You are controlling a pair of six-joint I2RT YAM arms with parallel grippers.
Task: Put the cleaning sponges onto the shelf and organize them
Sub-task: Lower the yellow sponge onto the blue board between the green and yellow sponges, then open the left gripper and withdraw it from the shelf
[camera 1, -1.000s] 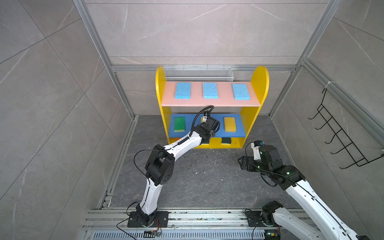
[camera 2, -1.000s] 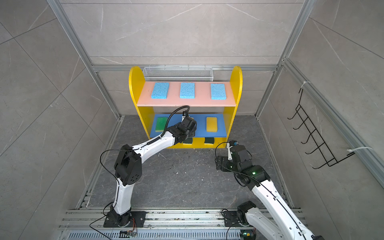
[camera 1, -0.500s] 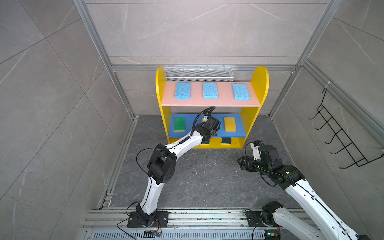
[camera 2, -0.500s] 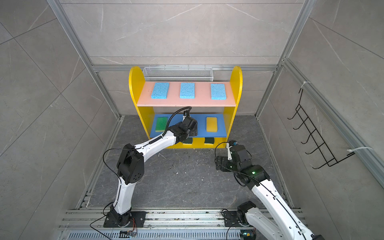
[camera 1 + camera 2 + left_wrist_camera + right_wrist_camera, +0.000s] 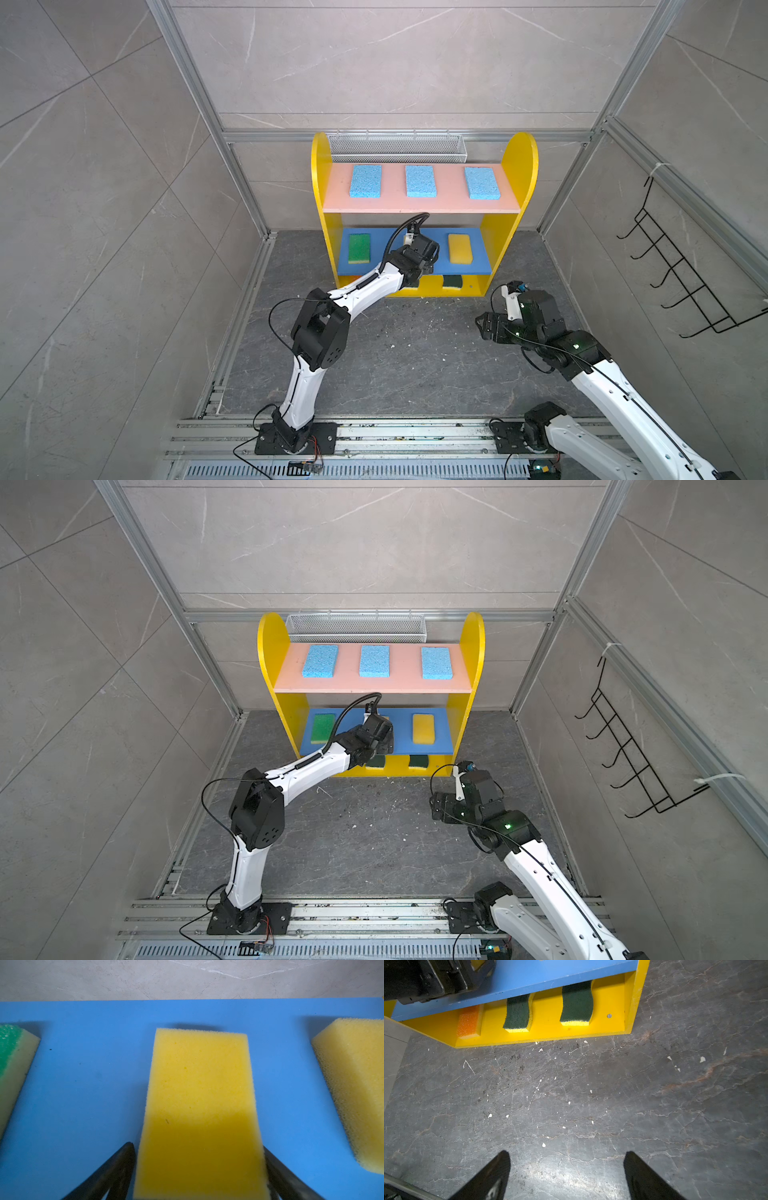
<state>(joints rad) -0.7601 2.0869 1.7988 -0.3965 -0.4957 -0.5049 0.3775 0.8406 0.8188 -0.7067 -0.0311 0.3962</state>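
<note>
Progress: we count all nine cleaning sponges on the shelf (image 5: 519, 166); we judge that only pulling the arm out is left.
Pink board: three blue sponges (image 5: 420, 180) in a row.
Blue board (image 5: 83, 1084): green sponge (image 5: 359, 248), middle yellow sponge (image 5: 199, 1084), second yellow sponge (image 5: 460, 248).
Bottom: orange sponge (image 5: 469, 1022), two scourers (image 5: 517, 1012).
Left gripper (image 5: 197, 1146): reached in under the pink board, fingers spread beside the middle yellow sponge, not squeezing it.
Right gripper (image 5: 566, 1155): spread wide, empty, low over the floor near the shelf.

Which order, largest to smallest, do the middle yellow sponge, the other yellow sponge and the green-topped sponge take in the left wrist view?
1. middle yellow sponge, nearest the camera, so its lead is unsure.
2. other yellow sponge, cut by the frame edge.
3. green-topped sponge, cut off too.
</note>
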